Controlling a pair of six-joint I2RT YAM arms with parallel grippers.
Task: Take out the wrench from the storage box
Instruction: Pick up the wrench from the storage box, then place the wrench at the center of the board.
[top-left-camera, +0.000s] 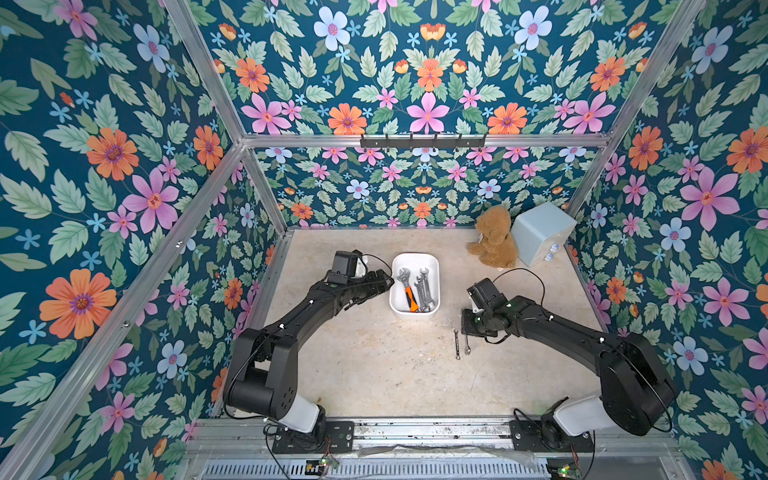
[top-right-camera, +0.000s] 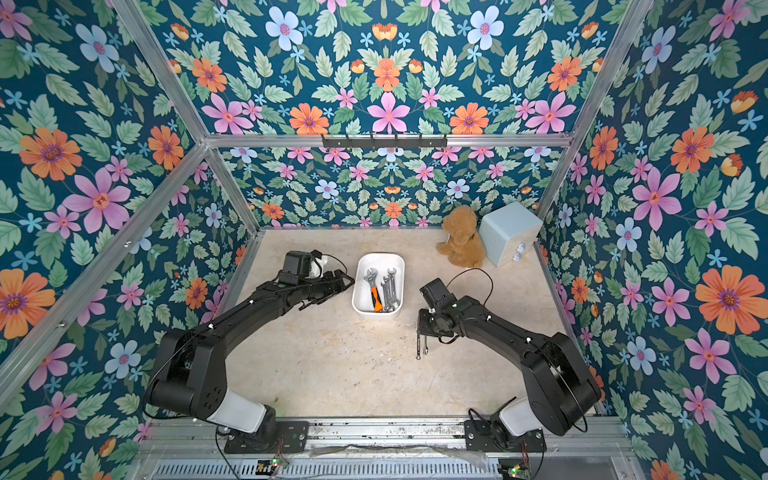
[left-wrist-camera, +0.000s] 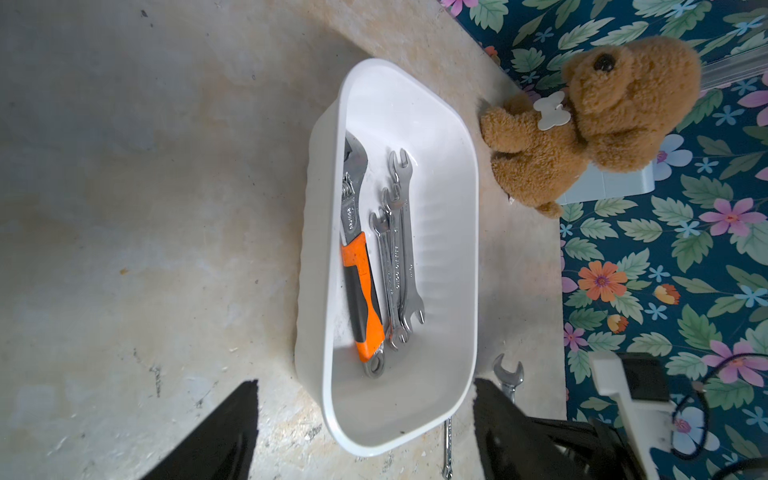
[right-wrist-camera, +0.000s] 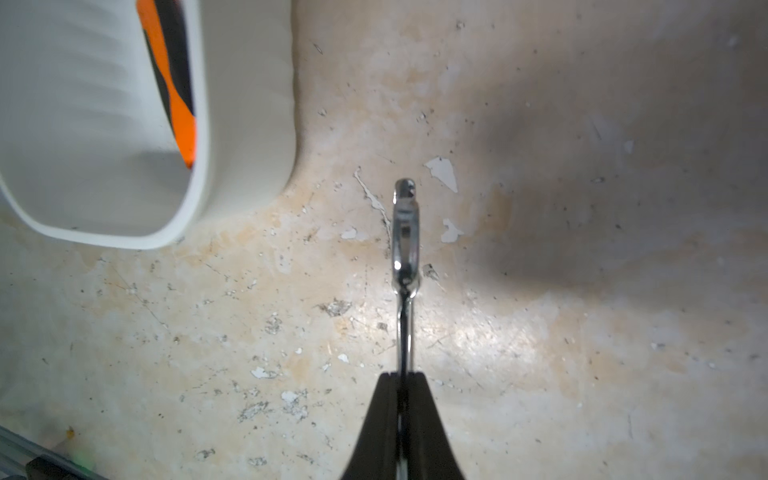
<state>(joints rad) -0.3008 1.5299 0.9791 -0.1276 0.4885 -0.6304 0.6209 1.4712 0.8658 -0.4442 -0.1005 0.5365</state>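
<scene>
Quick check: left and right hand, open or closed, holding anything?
Left hand: open, holding nothing.
Right hand: closed on a small silver wrench.

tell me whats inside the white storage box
Inside the storage box lie an orange-handled adjustable wrench and a few overlapping silver open-end wrenches. The box floor beneath them is hidden.

Glossy wht plastic storage box (left-wrist-camera: 457, 249), shiny chrome wrench (right-wrist-camera: 405, 245), scuffed matt table (left-wrist-camera: 166, 208), plush bear (left-wrist-camera: 623, 104)

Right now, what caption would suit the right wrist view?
Jaws shut on a thin wrench over the table, white box alongside.
</scene>
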